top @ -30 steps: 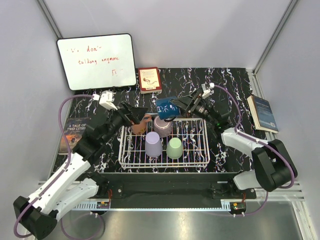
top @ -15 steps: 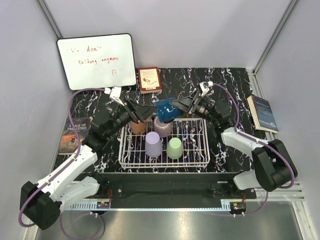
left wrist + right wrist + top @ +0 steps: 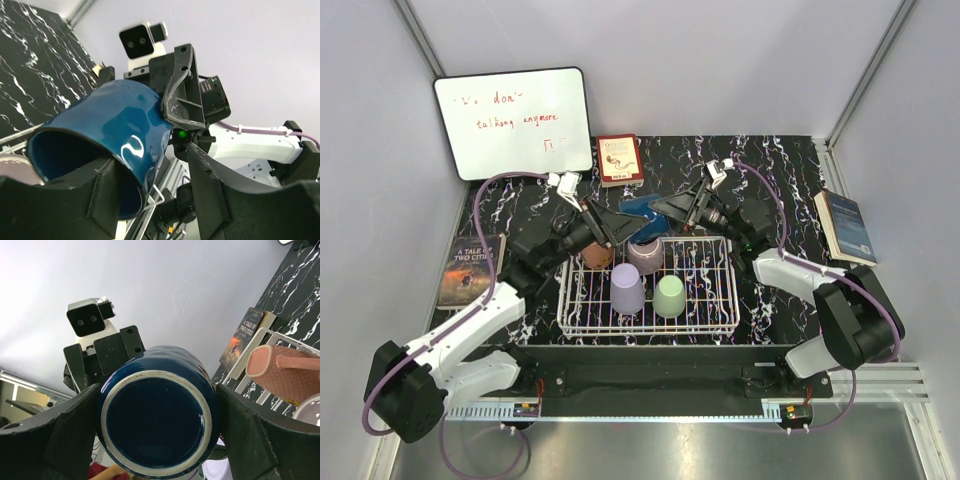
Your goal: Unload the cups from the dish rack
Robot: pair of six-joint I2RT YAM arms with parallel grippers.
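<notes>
A dark blue cup (image 3: 645, 212) hangs on its side above the back edge of the white wire dish rack (image 3: 720, 300). My right gripper (image 3: 668, 208) is shut on its base end (image 3: 157, 422), a finger pressed on each side. My left gripper (image 3: 620, 225) straddles the cup's rim (image 3: 115, 125): one finger sits at the mouth, the other stands outside the wall with a visible gap, so it is open. In the rack stand a lavender cup (image 3: 627, 289), a light green cup (image 3: 669, 296) and a mauve cup (image 3: 645, 253), all upside down. A terracotta cup (image 3: 597, 256) lies at the back left.
A whiteboard (image 3: 513, 122) leans at the back left, with a red book (image 3: 620, 160) beside it. One book (image 3: 470, 268) lies left of the rack and another (image 3: 845, 226) at the right table edge. Both arms meet over the rack's back edge.
My left gripper has swung right onto the blue cup's mouth and its jaws have narrowed. The right gripper has lifted and tilted the cup slightly toward it.
</notes>
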